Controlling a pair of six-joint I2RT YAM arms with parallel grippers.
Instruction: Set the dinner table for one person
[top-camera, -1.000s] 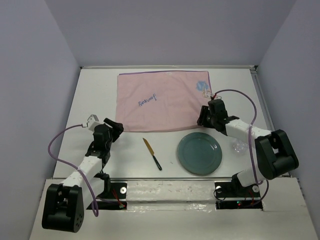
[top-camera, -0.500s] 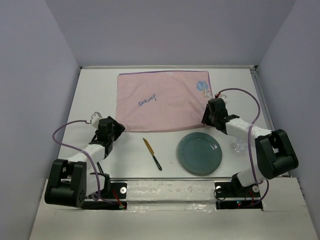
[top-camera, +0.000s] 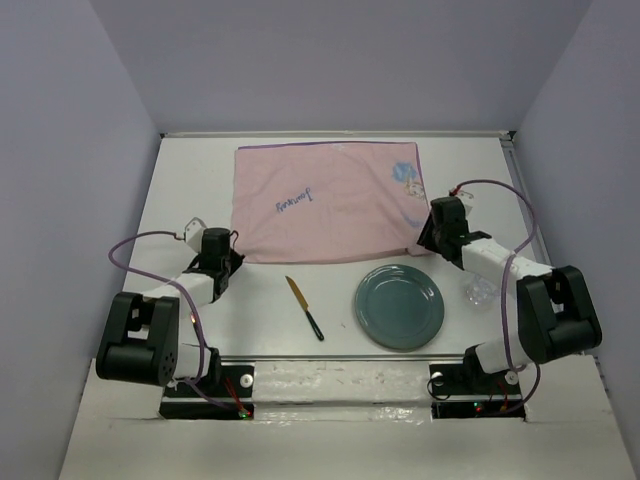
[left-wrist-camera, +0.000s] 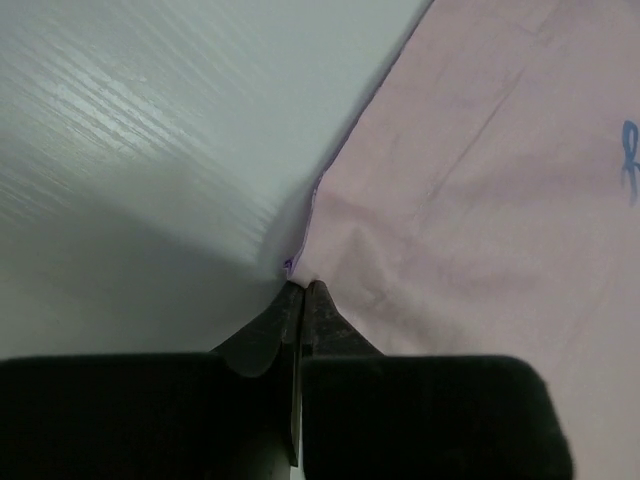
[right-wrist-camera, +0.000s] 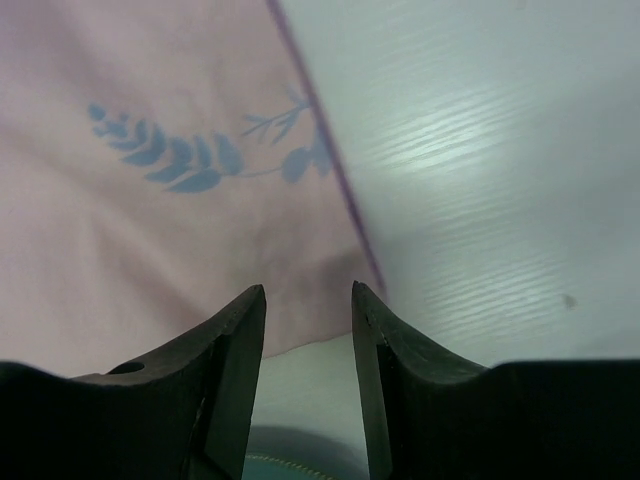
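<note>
The dinner table (top-camera: 190, 180) is a white top. A pink cloth (top-camera: 325, 200) with blue print lies flat at its middle back. My left gripper (top-camera: 232, 258) is low at the cloth's near left corner. In the left wrist view my left gripper (left-wrist-camera: 303, 288) is shut on that corner of the cloth (left-wrist-camera: 480, 200), which puckers at the tips. My right gripper (top-camera: 421, 241) is at the cloth's near right corner. In the right wrist view my right gripper (right-wrist-camera: 308, 290) is open, the cloth's (right-wrist-camera: 150, 230) near edge just beyond its tips and nothing between them.
A teal plate (top-camera: 400, 306) lies near the front, right of centre, close under the right arm. A knife (top-camera: 305, 307) with a black handle lies to its left. A clear glass (top-camera: 481, 291) stands right of the plate, beside the right forearm.
My left gripper has dropped to the cloth's near left corner and shut on it. My right gripper has shifted right toward the near right corner, narrowing slightly but staying open.
</note>
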